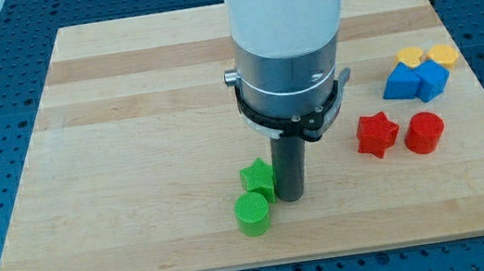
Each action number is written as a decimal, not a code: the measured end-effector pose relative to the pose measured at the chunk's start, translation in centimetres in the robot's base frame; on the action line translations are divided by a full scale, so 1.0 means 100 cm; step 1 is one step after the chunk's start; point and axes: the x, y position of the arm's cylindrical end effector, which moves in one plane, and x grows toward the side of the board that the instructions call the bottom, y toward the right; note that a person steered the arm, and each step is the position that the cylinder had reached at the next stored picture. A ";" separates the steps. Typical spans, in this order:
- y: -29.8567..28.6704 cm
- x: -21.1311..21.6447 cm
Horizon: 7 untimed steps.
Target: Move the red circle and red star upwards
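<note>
The red star [377,134] and the red circle [424,133] sit side by side at the view's right, the star on the left, a small gap between them. My tip [290,197] rests on the board at the lower middle, well to the left of both red blocks. It stands right beside the green star [258,178] and just above and right of the green circle [253,214]. The white and metal arm body hides the board behind it.
Above the red blocks lies a cluster: two blue blocks [415,82] with two yellow blocks [427,57] behind them. The wooden board [128,122] lies on a blue perforated table; its right edge is near the red circle.
</note>
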 end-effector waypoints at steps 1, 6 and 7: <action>0.000 0.002; 0.118 -0.002; 0.148 -0.002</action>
